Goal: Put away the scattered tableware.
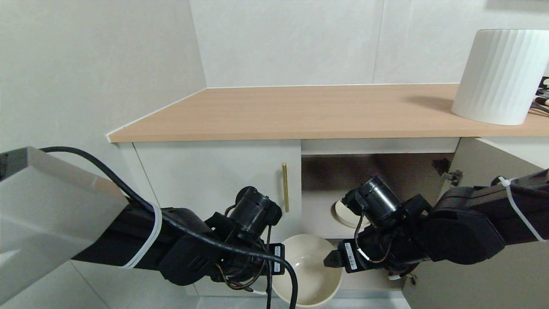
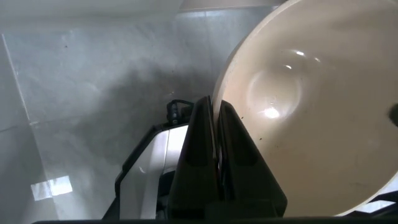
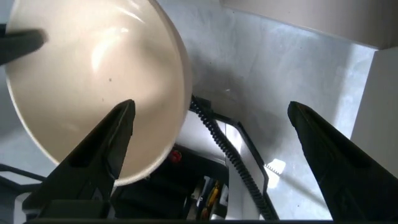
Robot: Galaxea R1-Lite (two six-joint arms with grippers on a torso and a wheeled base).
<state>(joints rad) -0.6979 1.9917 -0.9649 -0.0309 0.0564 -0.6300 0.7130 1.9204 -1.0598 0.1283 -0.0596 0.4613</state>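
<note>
The cream bowl hangs low at the near edge of the scene, in front of the cabinet and just near of the gap between its closed left door and the open right compartment. Its hollow faces up and looks bare inside. The left gripper is clamped on the bowl's left rim. In the left wrist view its two dark fingers pinch the thin edge of the bowl between them, one inside and one outside, the gripper closed tight on that rim.

The right gripper sits at the bowl's right side with its jaws spread wide. In the right wrist view one finger lies across the bowl and the other stands well off it, so the gripper grasps nothing; whether the nearer finger touches the rim is hard to judge from this angle.

Farther in, a pale plate rests on the shelf of the open compartment, partly hidden behind the right wrist. A gold handle runs upright on the closed left door. Above, the wooden countertop carries a white ribbed container at its far right.
</note>
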